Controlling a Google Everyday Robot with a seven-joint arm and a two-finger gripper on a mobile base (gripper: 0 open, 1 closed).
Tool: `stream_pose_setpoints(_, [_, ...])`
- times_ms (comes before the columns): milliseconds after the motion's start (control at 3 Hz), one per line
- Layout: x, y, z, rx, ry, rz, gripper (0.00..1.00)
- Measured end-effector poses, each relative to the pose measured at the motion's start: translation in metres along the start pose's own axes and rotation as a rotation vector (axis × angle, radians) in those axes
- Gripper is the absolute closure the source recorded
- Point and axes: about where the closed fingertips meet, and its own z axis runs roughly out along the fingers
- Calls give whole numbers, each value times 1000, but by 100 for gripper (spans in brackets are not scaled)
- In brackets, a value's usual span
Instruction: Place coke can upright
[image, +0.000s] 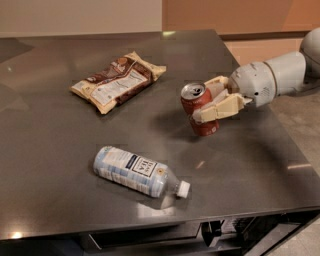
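Observation:
The coke can is a red can with a silver top and pull tab, at the right middle of the dark table. It is nearly upright, its top tilted slightly to the left, and its base is just above or at the tabletop. My gripper comes in from the right and is shut on the can, one cream finger across its front and the other behind it.
A clear plastic water bottle with a blue-white label lies on its side near the front edge. A brown and cream snack bag lies at the back left. The table's right edge is close behind my arm.

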Motion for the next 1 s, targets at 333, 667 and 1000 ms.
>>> stream_pose_setpoints(333, [8, 1, 0, 19, -87, 24, 100])
stream_pose_setpoints(667, [16, -2, 1, 44, -169, 33, 100])
stream_pose_setpoints(1000, [20, -3, 4, 75, -232, 21, 82])
